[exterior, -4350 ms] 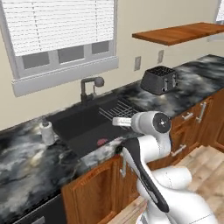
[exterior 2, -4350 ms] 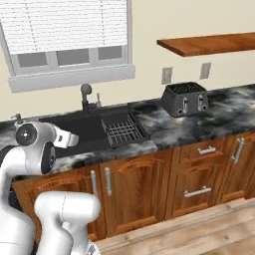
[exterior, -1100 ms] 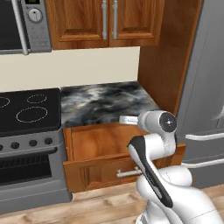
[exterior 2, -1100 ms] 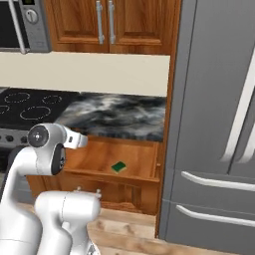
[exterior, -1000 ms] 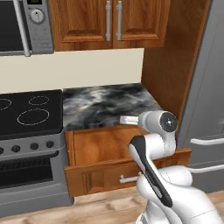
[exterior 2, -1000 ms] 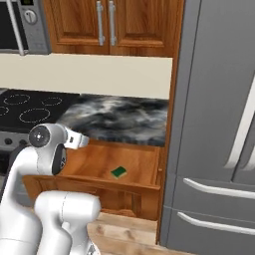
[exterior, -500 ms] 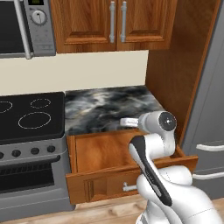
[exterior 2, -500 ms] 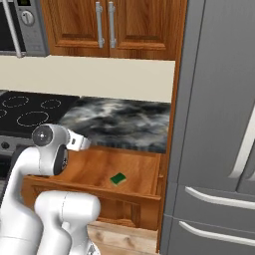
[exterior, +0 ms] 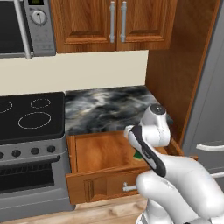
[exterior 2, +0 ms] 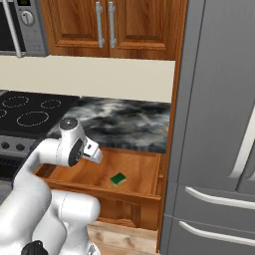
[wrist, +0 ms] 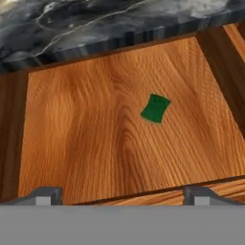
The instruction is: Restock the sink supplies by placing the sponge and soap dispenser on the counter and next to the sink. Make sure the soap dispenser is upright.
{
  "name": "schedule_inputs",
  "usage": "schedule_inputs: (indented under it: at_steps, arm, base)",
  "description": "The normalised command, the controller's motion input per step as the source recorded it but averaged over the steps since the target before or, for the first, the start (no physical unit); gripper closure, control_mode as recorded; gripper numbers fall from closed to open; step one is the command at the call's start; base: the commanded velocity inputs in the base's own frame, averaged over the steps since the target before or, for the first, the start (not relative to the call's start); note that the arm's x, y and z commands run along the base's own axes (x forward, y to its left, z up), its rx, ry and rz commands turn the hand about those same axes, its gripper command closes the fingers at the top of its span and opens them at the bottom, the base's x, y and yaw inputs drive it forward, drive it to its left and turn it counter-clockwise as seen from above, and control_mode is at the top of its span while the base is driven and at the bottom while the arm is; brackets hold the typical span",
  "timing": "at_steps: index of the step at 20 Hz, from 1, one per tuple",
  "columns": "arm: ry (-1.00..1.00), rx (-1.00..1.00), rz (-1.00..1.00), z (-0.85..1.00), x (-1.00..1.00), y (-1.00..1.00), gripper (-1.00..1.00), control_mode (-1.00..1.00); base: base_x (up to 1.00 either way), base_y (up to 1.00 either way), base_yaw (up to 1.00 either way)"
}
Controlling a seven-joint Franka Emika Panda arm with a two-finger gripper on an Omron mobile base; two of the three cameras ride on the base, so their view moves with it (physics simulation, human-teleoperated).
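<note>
While your end effector (wrist: 119, 194) hangs wide open and empty above the pulled-out drawer (exterior 2: 139, 169), you can see the sponge (wrist: 155, 108) lying flat on the drawer's wooden floor, right of centre in the hand view. It shows you a small green rectangular top with slightly pinched sides, well apart from the drawer walls, below the marbled black-and-grey surface (exterior: 109, 109).

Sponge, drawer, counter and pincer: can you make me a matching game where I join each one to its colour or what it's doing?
Things:
1. sponge
2. drawer
3. counter
4. pincer

Descriptions:
A. black-and-grey marbled
B. open, holding nothing
C. green, lying flat
D. brown wood, pulled out

Pairs: 1-C, 2-D, 3-A, 4-B
</note>
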Motion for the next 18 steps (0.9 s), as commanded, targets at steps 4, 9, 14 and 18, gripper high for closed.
schedule_inputs:
  at_steps: [4, 9, 14, 18]
  arm:
    - [0.06, 0.00, 0.00, -0.57, 0.00, -0.37, -1.00, -1.00]
    - [0.06, 0.00, -0.09, -0.54, 0.02, -0.30, -1.00, -1.00]
    - [0.23, 0.00, -0.14, -0.55, 0.06, -0.28, -1.00, -1.00]
    - [0.15, 0.00, -0.11, -0.36, 0.10, -0.21, -1.00, -1.00]
  base:
    - [0.00, 0.00, 0.00]
    - [0.00, 0.00, 0.00]
    - [0.00, 0.00, 0.00]
    - [0.00, 0.00, 0.00]
